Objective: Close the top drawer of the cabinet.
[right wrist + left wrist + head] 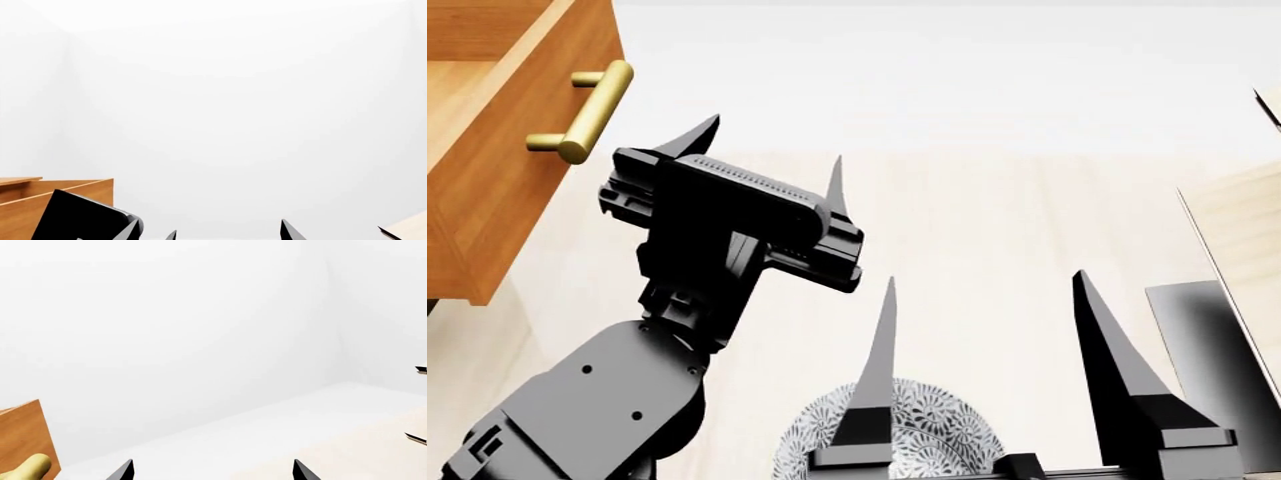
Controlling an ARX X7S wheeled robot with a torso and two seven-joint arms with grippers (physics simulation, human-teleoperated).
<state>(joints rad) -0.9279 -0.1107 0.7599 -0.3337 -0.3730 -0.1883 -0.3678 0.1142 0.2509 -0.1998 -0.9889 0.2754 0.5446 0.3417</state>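
The top drawer (494, 190) stands pulled out at the upper left of the head view, orange-brown with a brass bar handle (585, 110) on its front. My left gripper (771, 155) is open and empty, just right of the handle and a little below it, not touching it. My right gripper (994, 310) is open and empty, lower and to the right. The left wrist view shows the drawer front's corner (23, 435), the handle's end (30, 467) and my open left gripper (213, 471). The right wrist view shows the drawer box (67, 192) and my open right gripper (210, 232). The cabinet body is mostly out of view.
A patterned plate (941, 435) lies on the pale floor under my right gripper. A pale wood slanted shelf (1244, 215) on a black base (1201, 350) stands at the right. White walls lie beyond.
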